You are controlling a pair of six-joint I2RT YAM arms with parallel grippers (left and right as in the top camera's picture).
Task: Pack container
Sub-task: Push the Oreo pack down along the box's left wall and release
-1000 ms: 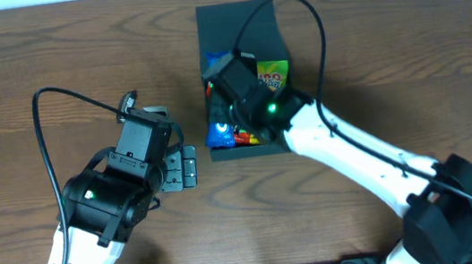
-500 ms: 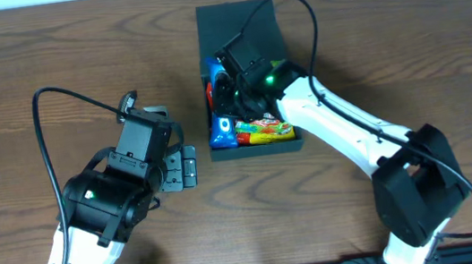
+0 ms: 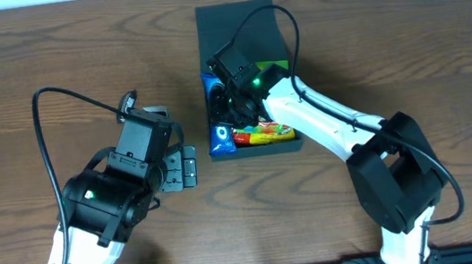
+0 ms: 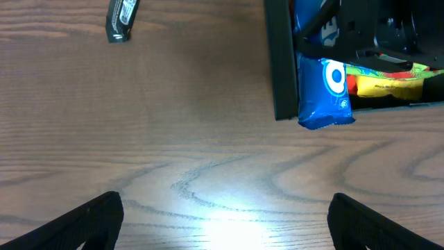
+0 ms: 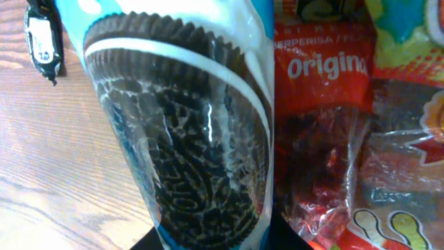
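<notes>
**Op:** Left side status?

**Eng:** Your left gripper (image 4: 225, 203) is nearest, fingers (image 4: 94, 217) spread wide, holding nothing, over bare brown wood-grain table (image 4: 173, 139). Leave it parked. It's well apart from the box and you don't need it for this step.

**Op:** Where's the box?

**Eng:** The dark teal-green matte square container (image 3: 285, 148) sits mid-table just beyond, flap lid (image 3: 236, 24) open at the far side. The near-left corner is your problem. The blue glossy cookie packet (image 4: 325, 90) pokes out over the near wall, one end past the rim.

**Op:** Right hand got it?

**Eng:** Most likely. Your right gripper (image 3: 230, 110) is down inside the box at that packet. The wrist view is filled with cookie print and the gripper's own fingers don't show clearly. It seems to be gripping, not just pressing, so treat the packet as held.

**Op:** How to finish?

**Eng:** Work the overhanging end inward along the left wall, low and slow, until nothing crosses the rim. The wrapper looks slick and will likely skate or buckle, so push on the flat face, not the crimped tip. Watch the red crinkly packet (image 5: 319, 118) just beside it and the yellow-and-red gummy packet (image 3: 265, 132) along the near wall, and don't ride up on either. Farther back, the green packet (image 3: 275, 66) looks seated, so leave it. Go for the lid only once everything lies below the rim.
</notes>
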